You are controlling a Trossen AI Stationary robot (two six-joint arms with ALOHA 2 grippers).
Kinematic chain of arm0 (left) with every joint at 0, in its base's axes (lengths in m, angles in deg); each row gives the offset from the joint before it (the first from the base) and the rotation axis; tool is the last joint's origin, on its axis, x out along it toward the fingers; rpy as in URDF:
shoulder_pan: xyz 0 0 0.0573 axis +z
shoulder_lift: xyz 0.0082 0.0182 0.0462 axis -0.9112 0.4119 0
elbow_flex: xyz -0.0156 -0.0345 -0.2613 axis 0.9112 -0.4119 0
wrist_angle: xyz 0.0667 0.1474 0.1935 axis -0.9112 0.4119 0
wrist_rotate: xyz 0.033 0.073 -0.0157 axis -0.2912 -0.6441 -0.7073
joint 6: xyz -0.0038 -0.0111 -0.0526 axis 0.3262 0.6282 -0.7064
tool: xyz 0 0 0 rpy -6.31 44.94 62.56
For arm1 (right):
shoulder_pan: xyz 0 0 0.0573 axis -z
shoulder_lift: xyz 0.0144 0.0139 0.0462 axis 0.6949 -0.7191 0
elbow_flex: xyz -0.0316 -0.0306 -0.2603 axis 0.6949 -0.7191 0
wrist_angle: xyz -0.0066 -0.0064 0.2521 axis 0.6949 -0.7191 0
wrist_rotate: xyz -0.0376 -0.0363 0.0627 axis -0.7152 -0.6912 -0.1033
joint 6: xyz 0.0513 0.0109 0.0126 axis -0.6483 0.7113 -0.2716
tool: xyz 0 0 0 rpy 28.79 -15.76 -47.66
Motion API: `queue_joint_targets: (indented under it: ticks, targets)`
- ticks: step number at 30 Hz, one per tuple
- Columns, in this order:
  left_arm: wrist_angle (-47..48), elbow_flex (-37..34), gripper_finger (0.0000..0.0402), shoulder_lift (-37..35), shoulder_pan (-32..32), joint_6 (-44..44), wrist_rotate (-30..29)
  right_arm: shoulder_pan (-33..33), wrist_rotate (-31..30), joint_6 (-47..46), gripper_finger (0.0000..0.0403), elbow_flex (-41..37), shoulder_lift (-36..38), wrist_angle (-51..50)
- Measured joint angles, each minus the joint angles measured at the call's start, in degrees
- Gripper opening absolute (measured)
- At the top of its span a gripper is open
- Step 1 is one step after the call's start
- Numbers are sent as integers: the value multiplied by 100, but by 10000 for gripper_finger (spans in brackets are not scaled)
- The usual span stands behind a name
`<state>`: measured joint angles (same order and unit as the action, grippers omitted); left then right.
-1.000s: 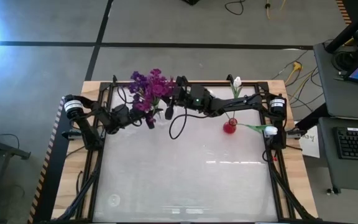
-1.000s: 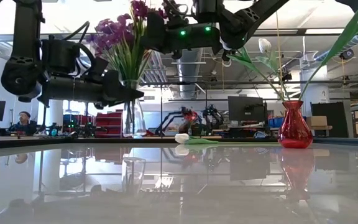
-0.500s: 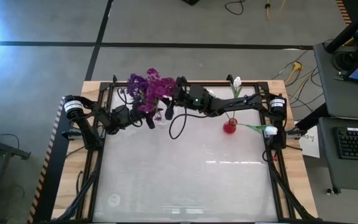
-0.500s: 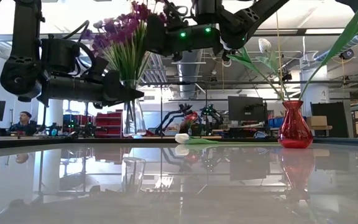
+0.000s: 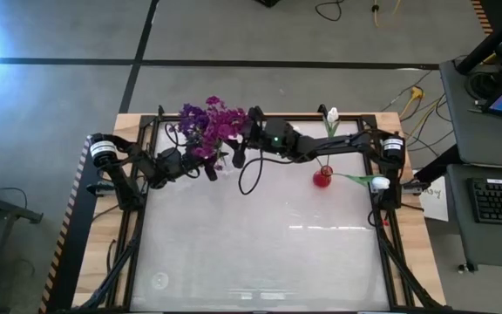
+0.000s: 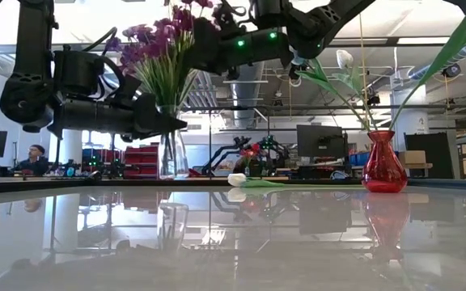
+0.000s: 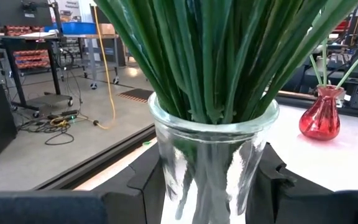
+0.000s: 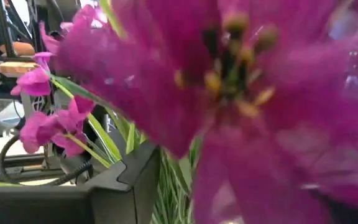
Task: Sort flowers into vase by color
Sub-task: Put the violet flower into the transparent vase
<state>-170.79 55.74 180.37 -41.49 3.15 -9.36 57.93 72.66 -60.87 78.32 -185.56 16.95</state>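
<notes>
Flanking the clear vase (image 7: 211,155), left fingers (image 7: 278,177) touch it.

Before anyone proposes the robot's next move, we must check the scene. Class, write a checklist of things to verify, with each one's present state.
1. Clear vase stands upright on the table: ok.
2. Left pincer steadies it, a finger close at each side: ok.
3. Purple flowers have their stems inside the clear vase: ok.
4. Right pincer, up among the purple blossoms, has let go of them: ok.
5. Red vase is upright and holds no purple flowers: ok.
6. Every white flower is in a vase: not ok; one white bud lies on the table.
</notes>
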Motion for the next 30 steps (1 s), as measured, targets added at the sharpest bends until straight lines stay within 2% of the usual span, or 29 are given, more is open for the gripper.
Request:
queue_joint_targets:
  ticks: [9,19,30]
  targets:
    - [75,-59,139,3,2,2,-155,-43,1,4,136,0,110,-30]
    - [-52,-59,139,3,-108,48,-136,-63,2,11,20,0,47,-117]
    - [-50,122,139,-2,-260,185,-151,-66,7,11,22,0,14,-142]
